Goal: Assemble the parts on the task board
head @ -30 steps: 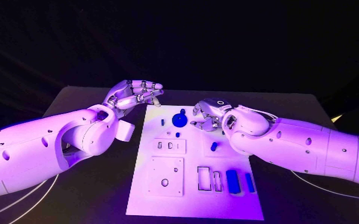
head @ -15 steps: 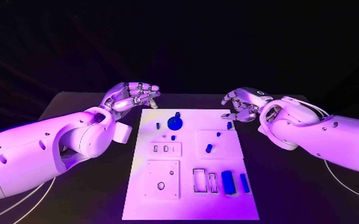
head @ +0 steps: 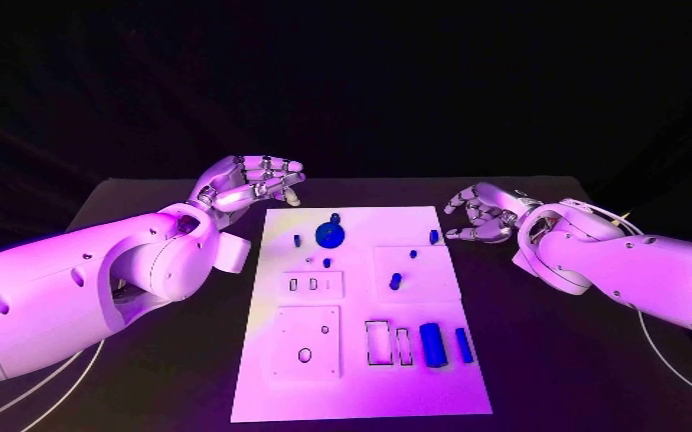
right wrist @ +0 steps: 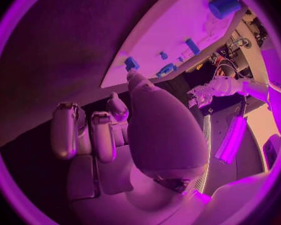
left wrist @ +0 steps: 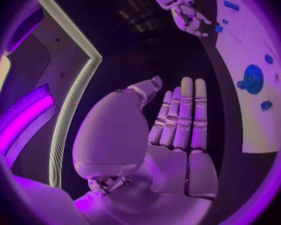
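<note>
The white task board (head: 361, 372) lies in the middle of the black table. A blue gear (head: 330, 235) stands near its far end, also seen in the left wrist view (left wrist: 252, 79). Small blue parts (head: 394, 280) are scattered over the board's middle, and two blue blocks (head: 431, 344) stand near its right front. My left hand (head: 253, 180) hovers just beyond the board's far left corner, holding nothing, fingers stretched out (left wrist: 181, 120). My right hand (head: 483, 214) hangs to the right of the board's far right edge, loosely curled and empty (right wrist: 109, 135).
Bare black table (head: 144, 392) surrounds the board on both sides. My white forearms come in low from either edge, the left arm (head: 116, 272) close beside the board's left side. Thin cables trail on the table near the front corners.
My right hand has left the blue gear and drawn back to the right, off the board. The left hand has barely moved. The camera has shifted a little.
</note>
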